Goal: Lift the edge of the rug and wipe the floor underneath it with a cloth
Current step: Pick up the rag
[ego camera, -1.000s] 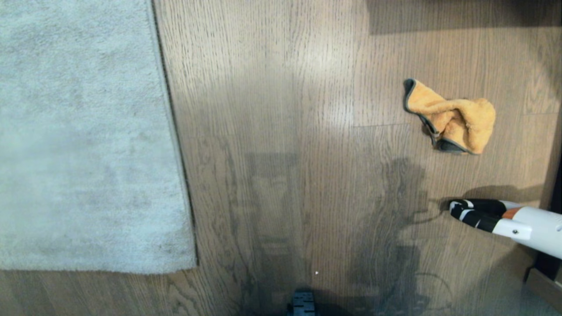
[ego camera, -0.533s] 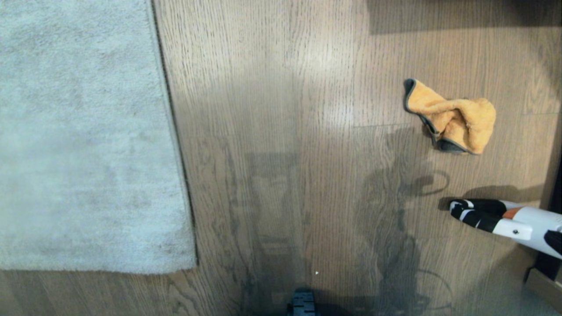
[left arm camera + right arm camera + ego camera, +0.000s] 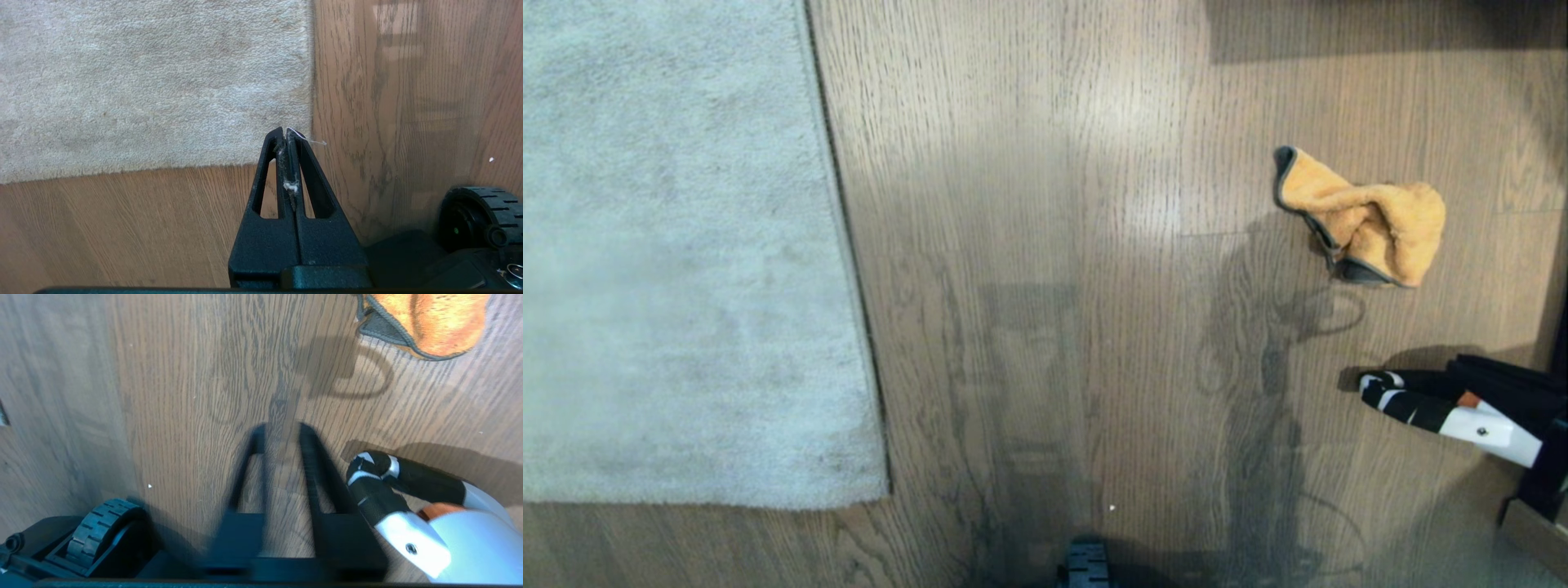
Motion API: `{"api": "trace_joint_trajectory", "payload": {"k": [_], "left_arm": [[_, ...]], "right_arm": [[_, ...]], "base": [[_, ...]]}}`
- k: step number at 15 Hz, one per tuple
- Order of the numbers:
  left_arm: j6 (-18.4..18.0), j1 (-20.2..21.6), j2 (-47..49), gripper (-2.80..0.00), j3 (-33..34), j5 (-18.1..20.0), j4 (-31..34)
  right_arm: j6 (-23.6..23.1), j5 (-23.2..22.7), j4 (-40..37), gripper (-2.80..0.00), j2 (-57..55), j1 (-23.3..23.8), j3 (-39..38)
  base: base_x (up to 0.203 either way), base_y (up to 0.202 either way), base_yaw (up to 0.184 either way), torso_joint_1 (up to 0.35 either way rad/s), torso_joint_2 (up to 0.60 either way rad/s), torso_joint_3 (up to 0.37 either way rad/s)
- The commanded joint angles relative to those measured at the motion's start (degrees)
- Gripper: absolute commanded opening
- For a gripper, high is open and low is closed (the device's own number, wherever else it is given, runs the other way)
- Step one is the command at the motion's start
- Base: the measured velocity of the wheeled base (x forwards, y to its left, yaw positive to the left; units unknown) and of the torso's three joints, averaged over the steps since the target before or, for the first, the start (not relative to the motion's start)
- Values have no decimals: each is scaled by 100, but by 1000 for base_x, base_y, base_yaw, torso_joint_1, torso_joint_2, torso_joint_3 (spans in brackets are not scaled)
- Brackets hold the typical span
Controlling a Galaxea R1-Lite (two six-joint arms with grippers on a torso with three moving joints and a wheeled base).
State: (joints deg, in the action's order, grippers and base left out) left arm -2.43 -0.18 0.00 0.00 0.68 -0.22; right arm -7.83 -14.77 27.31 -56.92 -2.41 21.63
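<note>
The pale grey rug lies flat at the left, its straight rug edge (image 3: 845, 245) running down to a corner (image 3: 882, 490). The orange-tan cloth (image 3: 1364, 216) sits crumpled on the wood-grain floor (image 3: 1054, 204) at the right. My right arm (image 3: 1515, 388) enters from the right edge, below the cloth. In the right wrist view my right gripper (image 3: 282, 433) is open and empty above bare floor, with the cloth (image 3: 425, 322) ahead of it and apart. My left gripper (image 3: 286, 130) is shut, with only lint on its fingers, near the rug edge (image 3: 306, 81).
A black-and-white handle-like object (image 3: 1429, 404) lies on the floor right beside my right gripper, also seen in the right wrist view (image 3: 408, 506). My base's wheels (image 3: 474, 216) (image 3: 98, 526) are close by. A furniture edge (image 3: 1535, 523) stands at the lower right.
My right arm has come into the head view from the right edge, over the white end of the handle-like object. Its shadow has slid up the floor toward the cloth. Rug and cloth are unmoved.
</note>
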Motion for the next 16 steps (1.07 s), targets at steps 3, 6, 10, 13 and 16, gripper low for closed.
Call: {"api": "trace_joint_trajectory", "payload": {"k": [3, 6, 10, 13, 16], "left_arm": [[-4, 1, 0, -280, 0, 2, -4], [-4, 1, 0, -280, 0, 2, -4], [-4, 1, 0, -280, 0, 2, -4], [-4, 1, 0, -280, 0, 2, -4], [-4, 1, 0, -280, 0, 2, -4]], "right_arm": [[-8, -8, 199, 0, -674, -5, 253], [1, -8, 331, 0, -945, 1, 416], [-8, 14, 1065, 0, -1551, 7, 493], [-12, 81, 1505, 0, -1986, 13, 683], [-8, 173, 1941, 0, -2417, 13, 811]], "base": [[0, 0, 0, 0, 0, 0], [0, 0, 0, 0, 0, 0], [0, 0, 0, 0, 0, 0], [0, 0, 0, 0, 0, 0], [0, 0, 0, 0, 0, 0]]}}
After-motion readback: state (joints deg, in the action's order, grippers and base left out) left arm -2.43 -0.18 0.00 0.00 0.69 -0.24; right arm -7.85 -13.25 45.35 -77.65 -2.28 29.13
